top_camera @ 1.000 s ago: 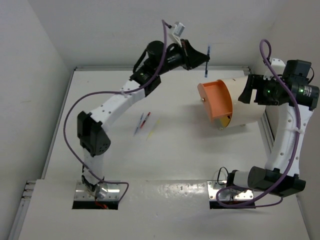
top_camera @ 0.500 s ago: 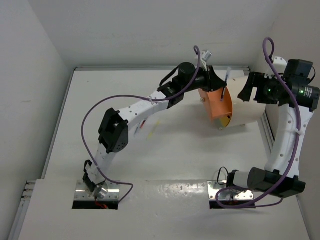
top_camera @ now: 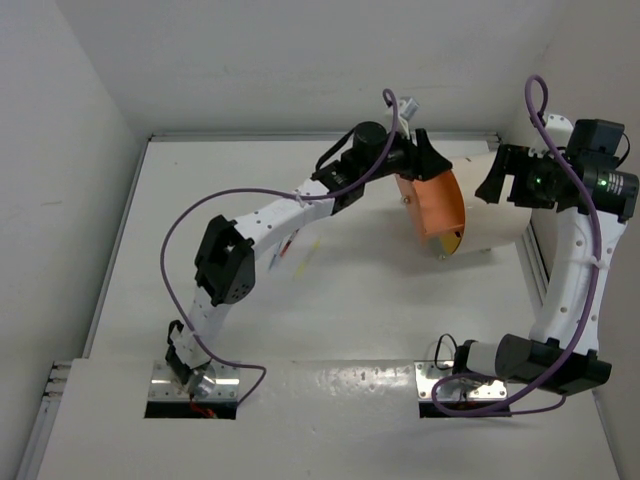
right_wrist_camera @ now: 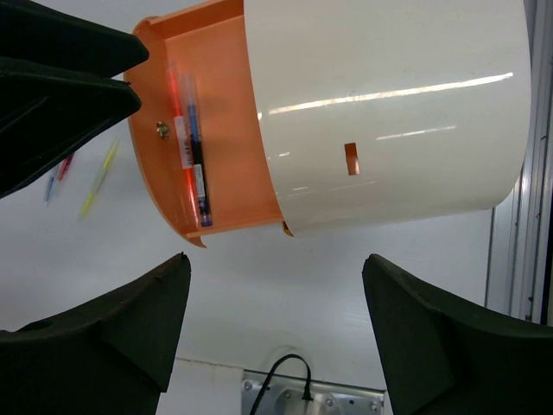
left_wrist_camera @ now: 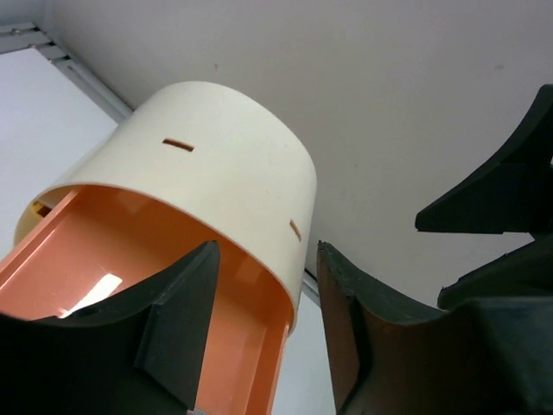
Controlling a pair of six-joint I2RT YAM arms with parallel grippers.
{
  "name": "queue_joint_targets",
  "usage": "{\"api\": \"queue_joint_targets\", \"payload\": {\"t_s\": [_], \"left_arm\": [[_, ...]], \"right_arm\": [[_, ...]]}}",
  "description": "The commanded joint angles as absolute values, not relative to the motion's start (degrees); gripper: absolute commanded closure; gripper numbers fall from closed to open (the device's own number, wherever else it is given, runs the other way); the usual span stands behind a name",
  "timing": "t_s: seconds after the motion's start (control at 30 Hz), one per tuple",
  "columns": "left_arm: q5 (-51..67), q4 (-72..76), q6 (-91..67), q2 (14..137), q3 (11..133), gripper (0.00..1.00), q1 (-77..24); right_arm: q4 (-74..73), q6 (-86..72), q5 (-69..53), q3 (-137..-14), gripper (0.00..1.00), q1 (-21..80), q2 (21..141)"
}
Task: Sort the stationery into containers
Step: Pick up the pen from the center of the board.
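Observation:
The container is a cream drum [top_camera: 495, 215] lying on its side with its orange drawer [top_camera: 437, 205] slid out to the left. Inside the drawer lie a red pen [right_wrist_camera: 175, 108] and a dark blue pen [right_wrist_camera: 197, 169]. My left gripper [top_camera: 430, 160] hangs over the drawer, open, with nothing between its fingers [left_wrist_camera: 181, 311]; the left wrist view looks across at the drum [left_wrist_camera: 207, 156] and drawer [left_wrist_camera: 112, 268]. My right gripper [right_wrist_camera: 275, 259] stands wide open and empty above the drum [right_wrist_camera: 389, 112]. More pens [top_camera: 288, 243] lie on the table, partly under the left arm.
A yellow pen [top_camera: 306, 257] lies near the loose pens, and it shows blurred in the right wrist view too [right_wrist_camera: 99, 177]. The drum sits close to the right wall. The back wall runs just behind the left gripper.
The left arm swung right with a dark blue pen to above the drawer. Its jaws have parted and the pen is gone from them. The right arm has not moved.

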State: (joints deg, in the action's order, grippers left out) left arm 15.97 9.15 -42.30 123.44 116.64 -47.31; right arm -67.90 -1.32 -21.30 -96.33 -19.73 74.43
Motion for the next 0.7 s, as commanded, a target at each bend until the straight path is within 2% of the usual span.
{"api": "queue_joint_targets", "payload": {"t_s": [0.0,0.17,0.23,0.3,0.33,0.4,0.5,0.67], "left_arm": [[16.61,6.89,-39.82,116.91,117.95,0.46,-44.83],[12.67,-11.22,-26.05,107.95,114.71,0.55,-37.12],[11.00,-18.69,-14.67,102.67,110.40,0.55,-34.73],[8.44,-27.97,-7.33,99.51,107.60,0.50,-31.30],[8.09,-31.08,-2.68,98.97,106.88,0.50,-30.42],[9.57,-39.41,-0.28,97.65,101.73,0.51,-28.13],[9.58,-44.73,2.90,96.77,90.73,0.56,-29.44],[10.64,-41.05,-2.63,95.71,77.62,0.54,-32.25]], "right_arm": [[-66.27,-1.32,-22.23,-96.42,0.21,-19.78,74.44],[-66.71,-1.14,-25.57,-96.86,0.23,-19.78,74.44],[-67.06,-0.97,-25.49,-98.94,0.23,-18.56,74.62],[-67.76,-0.97,-25.23,-98.96,0.23,-17.76,75.14],[-68.20,-0.88,-25.31,-104.10,0.23,-17.41,75.93],[-68.81,-1.84,-25.92,-107.12,0.23,-17.05,76.72],[-67.51,-4.12,-29.69,-107.58,0.23,-17.14,77.26],[-64.15,-7.91,-33.14,-107.66,0.23,-14.42,76.90]]}}
